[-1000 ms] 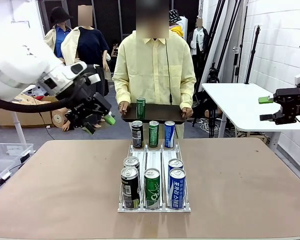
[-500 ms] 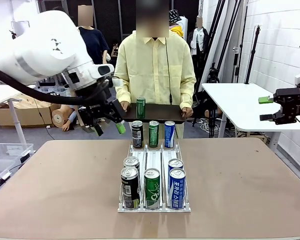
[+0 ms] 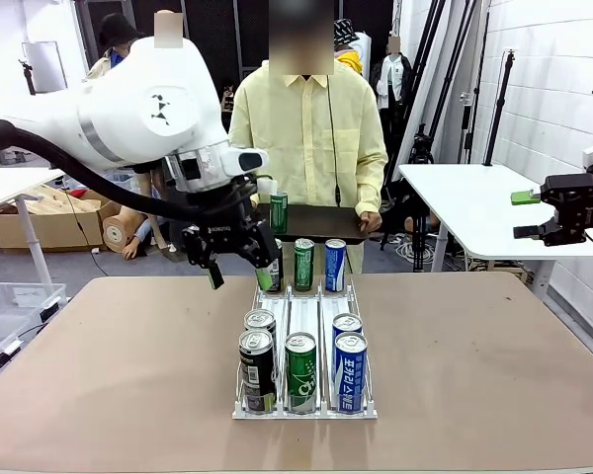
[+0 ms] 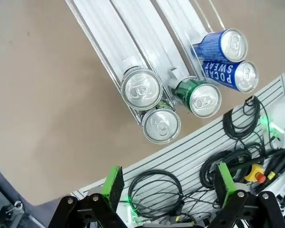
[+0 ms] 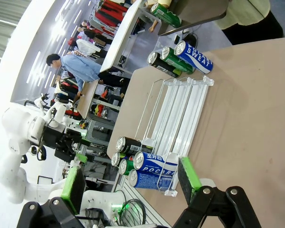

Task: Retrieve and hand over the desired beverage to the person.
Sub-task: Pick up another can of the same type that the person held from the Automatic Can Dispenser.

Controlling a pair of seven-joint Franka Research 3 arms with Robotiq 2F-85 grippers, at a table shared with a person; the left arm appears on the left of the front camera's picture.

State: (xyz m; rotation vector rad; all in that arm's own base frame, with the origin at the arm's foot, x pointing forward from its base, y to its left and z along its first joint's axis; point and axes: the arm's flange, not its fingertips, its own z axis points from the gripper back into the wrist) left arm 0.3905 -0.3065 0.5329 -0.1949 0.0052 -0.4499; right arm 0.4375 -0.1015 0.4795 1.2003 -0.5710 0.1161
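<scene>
L gripper [image 3: 239, 277] hangs fingers-down high up, off the left side of the white rack [image 3: 307, 304] toward its near end, partly covering the back-row black can [image 3: 276, 259] in the front view. Jaws spread wide, nothing betw. them. Its wrist view agrees: green pads [image 4: 114, 183] well apart, looking straight down on the rack's near end. There, two silver-topped cans [image 4: 141, 89] sit in one lane, a green-sided can [image 4: 204, 99] in the middle lane, and two blue Pocari Sweat cans [image 4: 232, 46] in the third.

R gripper [image 3: 522, 214] is out past the right side of the brown table [image 3: 474, 375], held level, jaws also spread, empty.

The person [image 3: 306, 128], pale-yellow shirt, stands at the far side w/ both hands on a dark tray [image 3: 321, 225]. A green can [image 3: 278, 211] stands upright on the tray, toward its picture-left end. Below it, back row by the rack: the black can, then a green one [image 3: 303, 264], then a blue one [image 3: 335, 265], all upright, close together.
</scene>
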